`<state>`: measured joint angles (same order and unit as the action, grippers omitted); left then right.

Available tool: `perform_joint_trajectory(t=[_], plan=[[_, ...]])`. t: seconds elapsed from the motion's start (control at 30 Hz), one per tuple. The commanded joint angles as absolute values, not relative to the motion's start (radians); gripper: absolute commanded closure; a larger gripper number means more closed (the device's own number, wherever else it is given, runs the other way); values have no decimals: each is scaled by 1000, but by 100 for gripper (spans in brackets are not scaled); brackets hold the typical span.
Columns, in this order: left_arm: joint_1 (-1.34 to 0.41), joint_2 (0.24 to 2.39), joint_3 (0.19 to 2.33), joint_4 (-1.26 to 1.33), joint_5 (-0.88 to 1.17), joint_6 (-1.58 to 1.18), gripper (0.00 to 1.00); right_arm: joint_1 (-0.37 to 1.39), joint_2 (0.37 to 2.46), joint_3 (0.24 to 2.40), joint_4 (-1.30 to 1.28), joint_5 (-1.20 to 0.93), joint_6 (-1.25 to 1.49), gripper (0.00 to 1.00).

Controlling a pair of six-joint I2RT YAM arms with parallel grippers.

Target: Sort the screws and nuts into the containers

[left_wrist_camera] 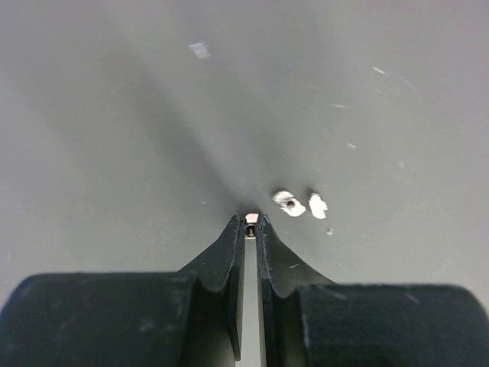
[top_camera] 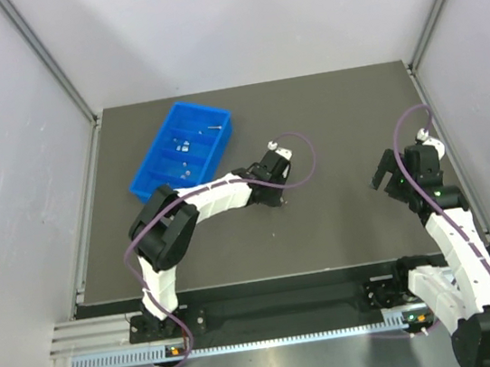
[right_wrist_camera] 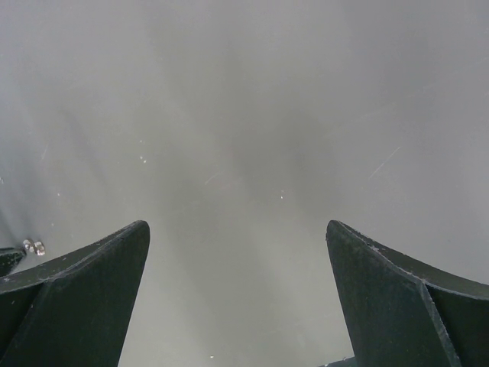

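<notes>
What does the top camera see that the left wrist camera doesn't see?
Only the top camera shows the bright blue rectangular plastic tray with little metal bits inside, and the right gripper. Only the left wrist camera shows the tiny silver metal nut pinched in the left gripper, plus two shiny silver pieces lying just beside it. Both show the left gripper and the dark grey table.

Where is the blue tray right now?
In the overhead view, the blue tray sits at the far left of the table, just beyond the left arm.
</notes>
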<state>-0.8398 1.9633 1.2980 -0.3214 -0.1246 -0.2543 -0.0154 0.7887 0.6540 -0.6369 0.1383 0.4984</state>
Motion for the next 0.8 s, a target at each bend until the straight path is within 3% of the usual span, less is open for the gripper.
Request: perform_joint_trajectory(t=[0.0, 0.27, 0.47, 0.77], plan=[[-830, 1947, 1253, -403, -245, -437, 96, -15, 799, 655, -617, 156, 503, 0], [-756, 1798, 1175, -437, -448, -813, 96, -14, 799, 653, -614, 155, 506, 0], [-664, 1635, 1157, -471, -505, -825, 96, -14, 802, 655, -612, 152, 506, 0], [-379, 1370, 1039, -466, -574, -761, 96, -14, 813, 647, -598, 144, 506, 0]])
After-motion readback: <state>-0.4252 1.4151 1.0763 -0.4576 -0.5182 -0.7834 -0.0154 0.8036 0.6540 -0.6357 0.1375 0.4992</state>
